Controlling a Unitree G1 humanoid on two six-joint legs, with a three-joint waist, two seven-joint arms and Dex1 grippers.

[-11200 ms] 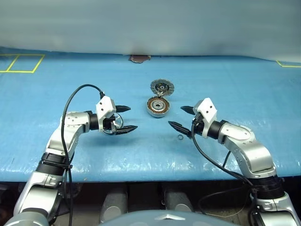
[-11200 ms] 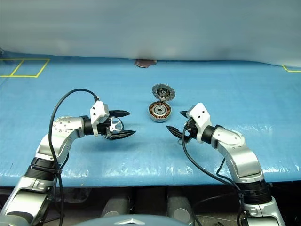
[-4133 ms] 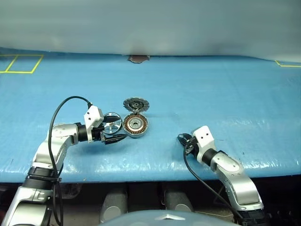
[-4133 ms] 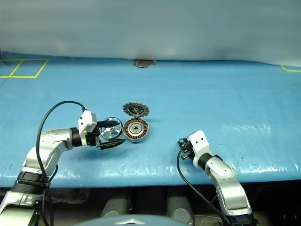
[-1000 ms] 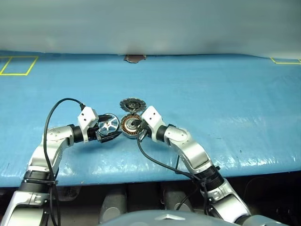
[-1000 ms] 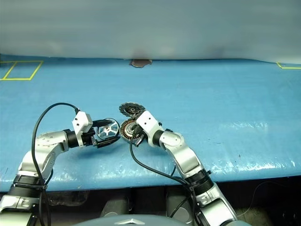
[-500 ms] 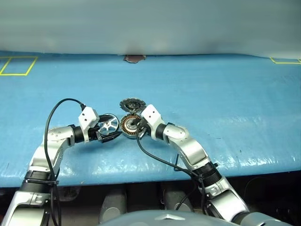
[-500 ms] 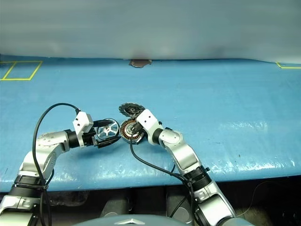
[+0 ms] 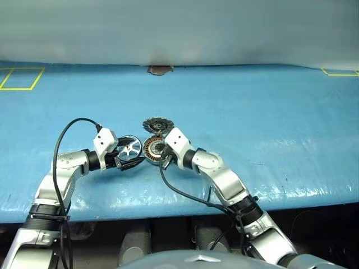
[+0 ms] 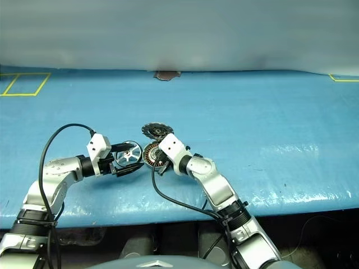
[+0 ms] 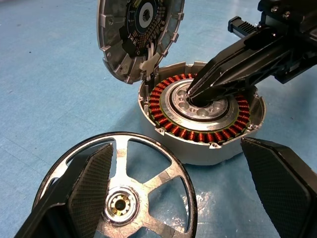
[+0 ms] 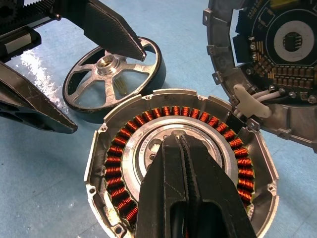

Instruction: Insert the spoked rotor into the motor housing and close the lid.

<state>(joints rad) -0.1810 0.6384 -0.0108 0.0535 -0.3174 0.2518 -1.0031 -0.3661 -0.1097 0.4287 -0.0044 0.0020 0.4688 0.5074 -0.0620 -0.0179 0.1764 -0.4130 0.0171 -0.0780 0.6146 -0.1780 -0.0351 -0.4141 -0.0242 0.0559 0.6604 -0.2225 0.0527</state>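
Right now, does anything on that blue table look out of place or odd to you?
One thing: the right gripper, jaws shut, has its tip in the middle of the motor housing, where the spoked rotor should go. The rotor leans on the housing's side between the left gripper's open jaws. The lid stands open.

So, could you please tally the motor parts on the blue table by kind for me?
Spoked wheel: 1
Round housing with copper windings: 1
Hinged lid, standing open: 1
Total: 3 parts
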